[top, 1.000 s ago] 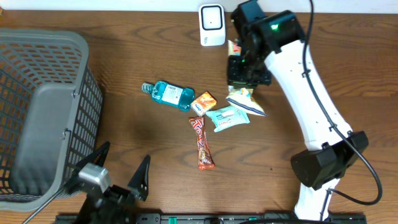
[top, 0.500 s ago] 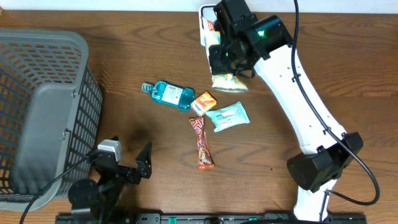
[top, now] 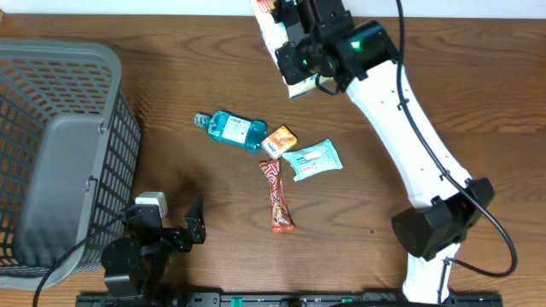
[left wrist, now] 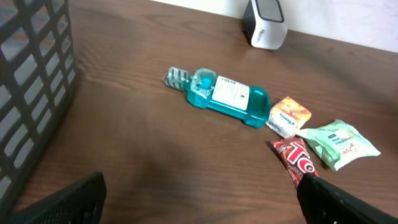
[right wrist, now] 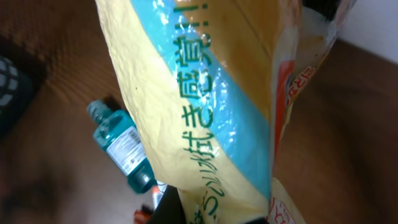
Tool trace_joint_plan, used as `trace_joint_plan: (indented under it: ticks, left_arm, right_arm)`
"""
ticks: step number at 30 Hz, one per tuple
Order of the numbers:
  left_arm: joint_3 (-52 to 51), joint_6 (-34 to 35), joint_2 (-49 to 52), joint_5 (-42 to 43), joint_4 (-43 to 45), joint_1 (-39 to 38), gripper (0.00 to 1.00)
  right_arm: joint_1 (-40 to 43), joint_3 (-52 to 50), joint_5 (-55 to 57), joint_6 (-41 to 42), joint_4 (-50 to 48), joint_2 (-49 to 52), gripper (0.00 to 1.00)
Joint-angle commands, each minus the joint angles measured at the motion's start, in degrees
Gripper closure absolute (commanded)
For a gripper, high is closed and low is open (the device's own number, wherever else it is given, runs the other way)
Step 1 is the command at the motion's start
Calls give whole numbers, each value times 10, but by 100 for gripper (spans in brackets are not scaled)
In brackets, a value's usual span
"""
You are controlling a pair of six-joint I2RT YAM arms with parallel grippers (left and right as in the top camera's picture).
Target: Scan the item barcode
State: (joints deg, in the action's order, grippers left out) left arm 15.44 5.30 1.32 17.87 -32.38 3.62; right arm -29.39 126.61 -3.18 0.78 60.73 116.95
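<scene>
My right gripper (top: 300, 61) is shut on a yellow and blue snack bag (top: 277, 34), held aloft at the table's back edge. The bag covers the spot where the scanner stands, so the scanner is hidden from overhead. In the right wrist view the bag (right wrist: 211, 106) fills most of the frame, printed side toward the camera, with one dark finger (right wrist: 173, 205) against its lower edge. No barcode shows. The white scanner (left wrist: 264, 25) appears at the back in the left wrist view. My left gripper (top: 166, 226) stands open and empty near the front edge, its fingertips (left wrist: 68, 199) wide apart.
A teal mouthwash bottle (top: 232, 130), an orange packet (top: 279, 141), a green-white pouch (top: 312, 159) and a red bar (top: 277, 196) lie mid-table. A grey mesh basket (top: 51, 153) fills the left side.
The right arm carried the bag up and left from beside the pile to over the scanner. The left arm came down lower over the table.
</scene>
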Motion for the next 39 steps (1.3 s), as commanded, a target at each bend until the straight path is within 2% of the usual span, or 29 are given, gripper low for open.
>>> trace_joint_plan:
  ticks: [1, 6, 10, 14, 19, 23, 39]
  left_arm:
    - [1, -3, -3, -4, -5, -2, 2]
    - [1, -3, -3, -4, -22, -2, 2]
    - [1, -3, -3, -4, -43, -2, 2]
    - [1, -3, -3, -4, -83, -2, 2]
    - [1, -3, -3, -4, -148, -2, 2]
    - [1, -3, -3, -4, -172, -2, 2]
    - [1, -3, -3, -4, -177, -2, 2]
  right_arm:
    - [-2, 8, -29, -32, -24, 38, 99]
    - [12, 8, -137, -59, -64, 63, 99]
    - [21, 8, -97, -136, -154, 87, 99]
    - [28, 8, 7, -137, -271, 129, 99]
    - [50, 8, 7, -137, -450, 228, 99]
    - [55, 8, -9, -137, -547, 273, 99]
    - [55, 9, -10, -84, -577, 294, 99]
